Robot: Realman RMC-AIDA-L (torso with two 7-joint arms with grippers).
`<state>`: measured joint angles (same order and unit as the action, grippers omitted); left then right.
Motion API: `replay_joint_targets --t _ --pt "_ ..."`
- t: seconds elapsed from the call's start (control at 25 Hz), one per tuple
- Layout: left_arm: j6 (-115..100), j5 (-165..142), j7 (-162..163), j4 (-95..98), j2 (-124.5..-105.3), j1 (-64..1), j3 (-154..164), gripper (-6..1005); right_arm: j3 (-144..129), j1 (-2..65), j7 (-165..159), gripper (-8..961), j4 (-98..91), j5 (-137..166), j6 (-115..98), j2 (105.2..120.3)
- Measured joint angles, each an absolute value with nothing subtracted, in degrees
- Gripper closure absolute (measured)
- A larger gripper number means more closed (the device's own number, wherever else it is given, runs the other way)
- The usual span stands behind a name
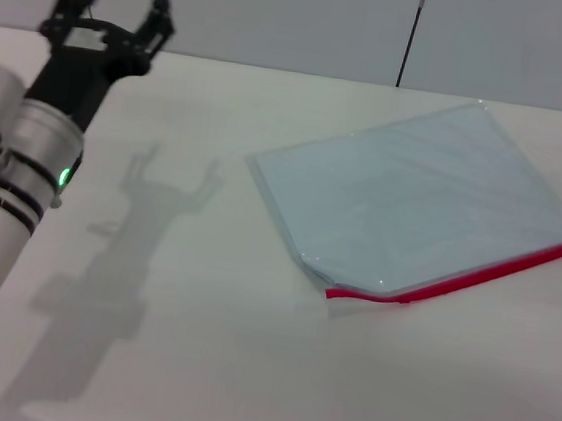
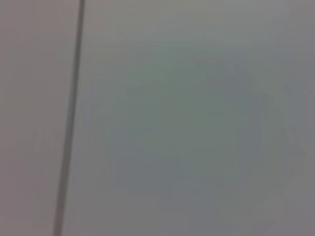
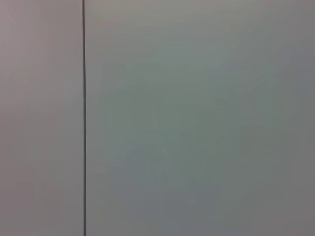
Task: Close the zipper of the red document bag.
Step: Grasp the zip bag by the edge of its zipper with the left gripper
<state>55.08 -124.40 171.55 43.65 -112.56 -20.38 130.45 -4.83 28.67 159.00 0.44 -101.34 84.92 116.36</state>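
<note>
The red document bag (image 1: pixel 424 190), a flat pale blue-white translucent pouch, lies on the white table at the right of the head view. Its zipper (image 1: pixel 475 274), a thin bright red strip, runs along the edge nearest me, from the bag's front corner up to the right border. My left gripper (image 1: pixel 121 11) is raised at the far left, well away from the bag, with its black fingers spread open and nothing between them. The right gripper is out of view. Both wrist views show only a blank grey wall with a dark seam.
The white table (image 1: pixel 197 342) stretches between the left arm and the bag. A grey wall (image 1: pixel 281 15) with a dark vertical seam (image 1: pixel 410 33) rises behind the table's far edge. The left arm's shadow falls on the table at the left.
</note>
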Motion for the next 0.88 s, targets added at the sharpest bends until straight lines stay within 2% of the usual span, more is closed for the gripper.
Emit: replay_joint_targets --t 0.04,0.32,0.48,0.56,0.68,0.76,0.88 --pt "53.33 -124.39 171.55 44.8 -111.88 -20.41 130.62 152 -4.83 28.66 159.0 94 0.44 -101.34 84.92 116.37" --pt "28.27 -127.45 171.35 58.72 -103.45 -22.57 133.26 152 -4.83 28.65 159.0 100 0.44 -101.33 84.89 116.37" --pt "16.07 -131.07 170.96 65.61 -100.56 -23.57 133.14 152 -4.83 28.65 158.99 103 0.44 -101.33 84.89 116.36" --pt "9.9 -134.9 170.74 69.0 -99.85 -23.69 132.67 151 -4.83 28.63 159.0 105 0.44 -101.34 84.89 116.31" --pt "0.06 -140.91 169.36 74.29 -99.76 -23.81 131.7 152 -4.83 28.54 159.0 107 0.43 -101.34 84.9 116.3" --pt "-7.61 -144.17 166.91 77.68 -100.71 -23.91 130.25 153 -4.8 28.55 159.0 109 0.44 -101.34 84.9 116.29" --pt "-20.27 -148.36 160.3 81.85 -104.25 -24.04 126.87 155 -4.81 28.69 158.99 111 0.44 -101.34 84.9 116.28"
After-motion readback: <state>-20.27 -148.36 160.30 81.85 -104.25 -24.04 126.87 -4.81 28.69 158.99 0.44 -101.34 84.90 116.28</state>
